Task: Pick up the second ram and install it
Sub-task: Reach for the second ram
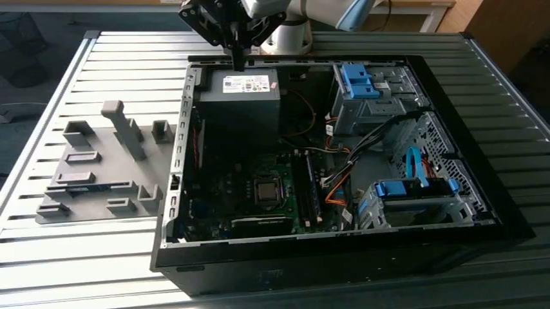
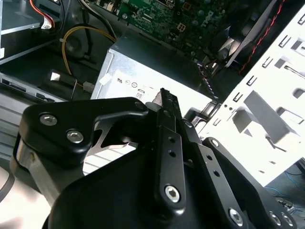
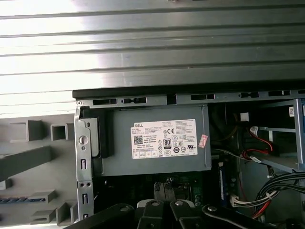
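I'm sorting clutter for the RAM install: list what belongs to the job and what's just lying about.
Job: second ram on the grey fixture, black memory slots, pincer.
Lying about: power supply, blue drive cages, orange cables.

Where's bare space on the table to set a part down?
Bare table slats on the near side of the grey fixture plate, and beyond it toward the far edge. Crowded: the PC case, with the hand over its power supply.

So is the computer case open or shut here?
Open: no side panel covers the computer case, and the motherboard and power supply lie exposed inside.
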Robot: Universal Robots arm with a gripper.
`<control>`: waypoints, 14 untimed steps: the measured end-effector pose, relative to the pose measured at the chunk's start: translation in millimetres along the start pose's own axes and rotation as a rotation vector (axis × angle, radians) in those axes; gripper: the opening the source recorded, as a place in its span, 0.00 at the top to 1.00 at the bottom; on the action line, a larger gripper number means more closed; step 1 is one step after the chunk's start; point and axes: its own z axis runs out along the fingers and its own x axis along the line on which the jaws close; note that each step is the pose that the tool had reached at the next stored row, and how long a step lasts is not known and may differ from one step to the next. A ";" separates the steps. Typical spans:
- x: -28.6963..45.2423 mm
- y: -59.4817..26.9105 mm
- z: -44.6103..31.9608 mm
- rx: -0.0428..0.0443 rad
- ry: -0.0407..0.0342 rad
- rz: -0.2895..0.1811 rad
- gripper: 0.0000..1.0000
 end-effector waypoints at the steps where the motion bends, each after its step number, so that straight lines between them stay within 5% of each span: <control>1: 0.3 0.0 0.0 0.0000 0.0000 0.000 0.89; 14: 4.3 -0.3 0.0 0.0000 0.0000 0.000 0.89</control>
